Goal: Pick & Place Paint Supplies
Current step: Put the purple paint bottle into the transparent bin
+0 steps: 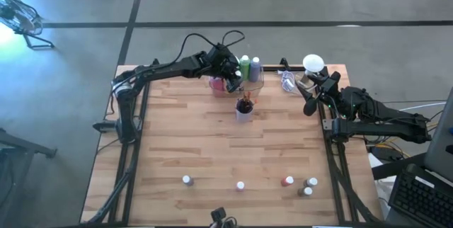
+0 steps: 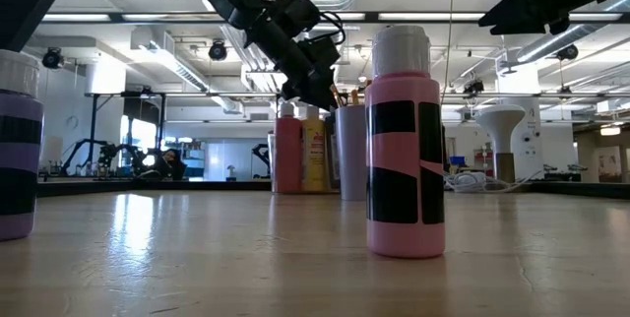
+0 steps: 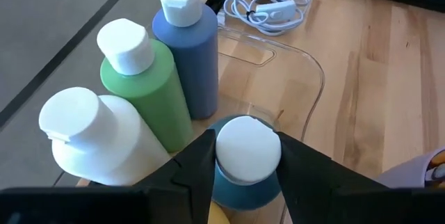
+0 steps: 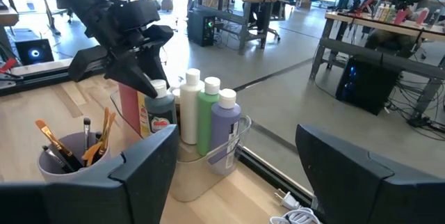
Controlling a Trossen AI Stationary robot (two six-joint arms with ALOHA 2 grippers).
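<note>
- The left gripper [image 1: 231, 79] is seen at the far side of the table [image 1: 212, 150], over a clear plastic bin [image 3: 306, 64] that holds tall bottles.
- In the left wrist view its fingers [image 3: 198, 165] are set on both sides of the white cap of a teal bottle [image 3: 243, 179]; the cap is pinched betw. them.
- In the same bin a white bottle [image 3: 104, 140], a green bottle [image 3: 149, 88] and a blue-purple bottle [image 3: 191, 53] are stood upright in a row, touching each other, just beside the teal one.
- From the right wrist view a red bottle [image 4: 128, 106] and a yellow one [image 4: 144, 116] are also seen in the bin, behind the left gripper.
- A white cup [image 1: 244, 109] w. dark-handled paintbrushes [image 4: 62, 147] is placed near the bin, toward the table middle.
- The right gripper [image 1: 311, 100] is held at the far right part of the table, near a white cable bundle [image 1: 289, 81] and a round white lamp [image 1: 313, 62]. Its jaws are spread, nothing betw. them.
- At the near edge small bottles are stood well apart: two w. white caps [image 1: 187, 180], one red [image 1: 287, 181], and two more close together at the right [image 1: 310, 185].
- In the low view a pink bottle [image 2: 405, 150] w. black tape is seen upright near the camera, and a purple bottle [image 2: 20, 159] at the edge of that view.
- People are seen at desks in the room behind.
</note>
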